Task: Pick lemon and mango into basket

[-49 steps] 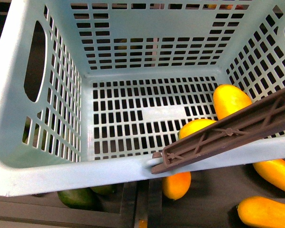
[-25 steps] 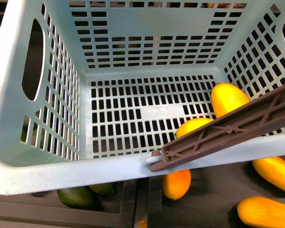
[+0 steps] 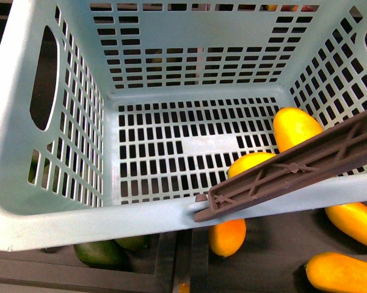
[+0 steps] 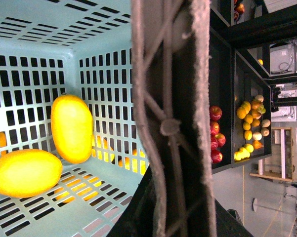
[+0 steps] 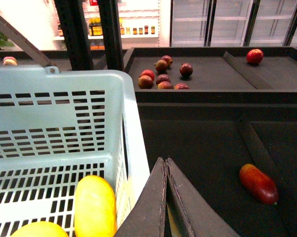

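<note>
The teal basket point(image 3: 55, 213) fills the front view. Inside it, by the right wall, lie a mango point(image 3: 296, 127) and a lemon point(image 3: 250, 163); the raised brown handle point(image 3: 293, 166) partly covers the lemon. My left gripper point(image 4: 173, 212) is shut on that handle point(image 4: 173, 98), with the mango point(image 4: 71, 128) and the lemon point(image 4: 24, 173) below it. My right gripper point(image 5: 165, 165) is shut and empty, just outside the basket's wall point(image 5: 133, 143). The mango point(image 5: 95, 207) and the lemon point(image 5: 39, 229) also show there.
Under and beside the basket lie an orange fruit point(image 3: 227, 237), two mangoes point(image 3: 354, 223) point(image 3: 339, 271) and dark green fruits point(image 3: 101, 253). The right wrist view shows a dark bin with an oblong red fruit point(image 5: 258, 183) and red apples point(image 5: 163, 74) in a farther bin.
The basket has swayed very slightly and come back. The two fruits stay in the same place inside it.
</note>
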`<state>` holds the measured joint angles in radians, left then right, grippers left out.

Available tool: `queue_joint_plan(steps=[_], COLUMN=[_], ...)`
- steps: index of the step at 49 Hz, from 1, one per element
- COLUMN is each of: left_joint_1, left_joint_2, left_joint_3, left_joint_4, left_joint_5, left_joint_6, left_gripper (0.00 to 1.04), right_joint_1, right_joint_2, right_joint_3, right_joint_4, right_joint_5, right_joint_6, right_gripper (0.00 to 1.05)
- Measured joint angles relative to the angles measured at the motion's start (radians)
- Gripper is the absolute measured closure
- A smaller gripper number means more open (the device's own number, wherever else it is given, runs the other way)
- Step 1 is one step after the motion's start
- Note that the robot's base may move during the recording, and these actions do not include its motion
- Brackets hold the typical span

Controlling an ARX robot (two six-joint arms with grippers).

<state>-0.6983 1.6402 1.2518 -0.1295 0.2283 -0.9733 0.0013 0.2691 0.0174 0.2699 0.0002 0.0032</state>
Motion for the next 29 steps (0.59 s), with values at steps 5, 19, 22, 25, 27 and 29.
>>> queue_joint_plan(steps=[5, 19, 22, 25, 27, 29], left_joint_1=[0.0, 0.0, 0.0, 0.0, 0.0, 0.0], left_joint_2=[0.0, 0.0, 0.0, 0.0, 0.0, 0.0], left_joint_3=[0.0, 0.0, 0.0, 0.0, 0.0, 0.0], left_joint_4=[0.0, 0.0, 0.0, 0.0, 0.0, 0.0], left_joint_5=[0.0, 0.0, 0.0, 0.0, -0.002, -0.001], left_joint_6=[0.0, 0.0, 0.0, 0.0, -0.001, 0.0], left_gripper=[1.0, 1.0, 1.0, 1.0, 1.0, 1.0], right_joint_1=[0.0, 0.0, 0.0, 0.0, 0.0, 0.0], right_joint_2=[-0.027, -0.14, -0.23, -0.256, -0.259, -0.26], right_joint_3=[0.0, 0.0, 0.0, 0.0, 0.0, 0.0], right_joint_4=[-0.028, -0.158, -0.256, -0.264, -0.266, -0.267], right_joint_5=[0.0, 0.001, 0.001, 0.0, 0.0, 0.001], right_joint_6=[0.0, 0.0, 0.0, 0.0, 0.0, 0.0], right_gripper=[1.03, 1.03, 1.03, 1.03, 1.03, 1.03])
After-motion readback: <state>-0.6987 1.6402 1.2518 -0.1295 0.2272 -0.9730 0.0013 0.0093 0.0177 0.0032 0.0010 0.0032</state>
